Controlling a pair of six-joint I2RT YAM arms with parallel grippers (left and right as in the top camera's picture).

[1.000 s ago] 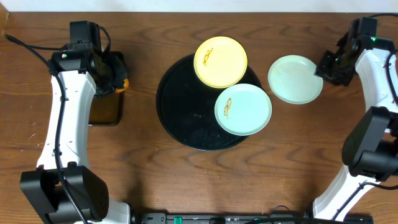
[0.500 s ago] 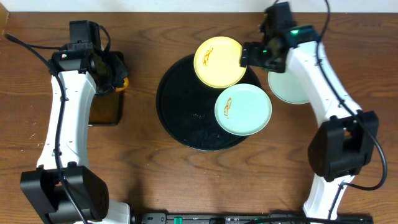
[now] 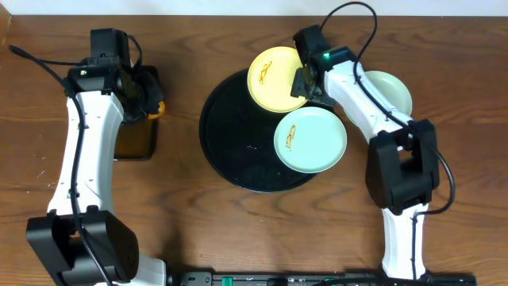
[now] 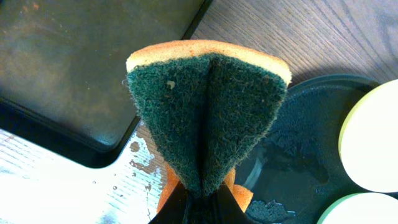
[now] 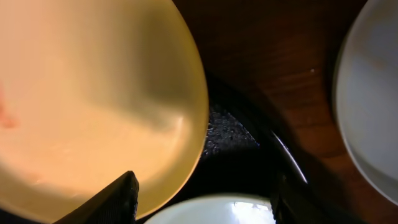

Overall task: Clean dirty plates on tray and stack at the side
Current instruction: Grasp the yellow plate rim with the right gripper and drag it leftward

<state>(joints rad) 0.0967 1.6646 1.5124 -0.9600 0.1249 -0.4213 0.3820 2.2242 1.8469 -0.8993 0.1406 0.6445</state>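
Observation:
The round black tray (image 3: pixel 238 151) holds a yellow plate (image 3: pixel 274 78) with an orange-brown smear left of its centre and a mint plate (image 3: pixel 310 140) with a smear left of its centre. A second pale plate (image 3: pixel 390 94) lies on the table right of the tray, partly under my right arm. My right gripper (image 3: pixel 305 82) is open and empty, low over the yellow plate's right rim. In the right wrist view its fingers (image 5: pixel 208 202) straddle the gap between the yellow plate (image 5: pixel 93 93) and the mint plate (image 5: pixel 211 214). My left gripper (image 4: pixel 202 199) is shut on the orange-green sponge (image 4: pixel 208 106).
A rectangular black tray (image 3: pixel 133 135) lies under my left gripper (image 3: pixel 151 99) at the left; it also shows in the left wrist view (image 4: pixel 74 62). Wet smears mark the wood beside it. The round tray (image 4: pixel 298 143) shows water drops.
My right arm has swung from the table's far right edge leftward, past the pale plate, to the yellow plate's right rim. My left arm and the sponge have not moved.

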